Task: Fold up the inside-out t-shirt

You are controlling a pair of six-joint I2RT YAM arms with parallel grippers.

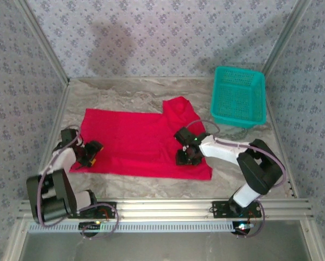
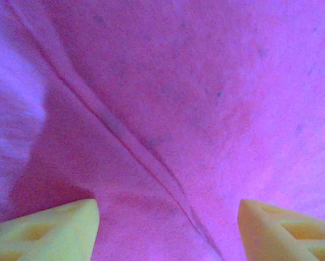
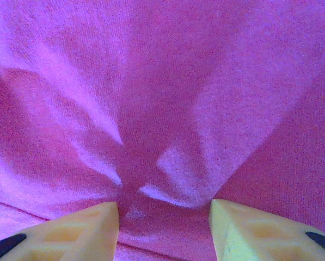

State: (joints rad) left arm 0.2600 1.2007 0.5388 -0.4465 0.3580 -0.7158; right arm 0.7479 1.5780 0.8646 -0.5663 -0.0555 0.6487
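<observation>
1. The inside-out t-shirt (image 1: 135,141) lies spread on the table (image 1: 151,185) in the middle of the top view. Its long axis runs left to right across the frame. A lobe of cloth, perhaps a sleeve, sticks up towards the teal basket (image 1: 241,69) at the upper right.
2. The left gripper (image 1: 93,154) sits at the shirt's left end. In its wrist view its jaws (image 2: 167,228) stand well apart over flat cloth (image 2: 195,98), and a seam runs diagonally between them.
3. The right gripper (image 1: 186,156) is on the lower right part of the shirt. Its jaws (image 3: 163,228) are apart and pressed onto the cloth (image 3: 167,81), with puckers converging between them. They look unclamped.
4. From both grippers the bulk of the shirt lies towards the top of the frame. A fold would likely carry the near edge that way, one arm per end.
</observation>
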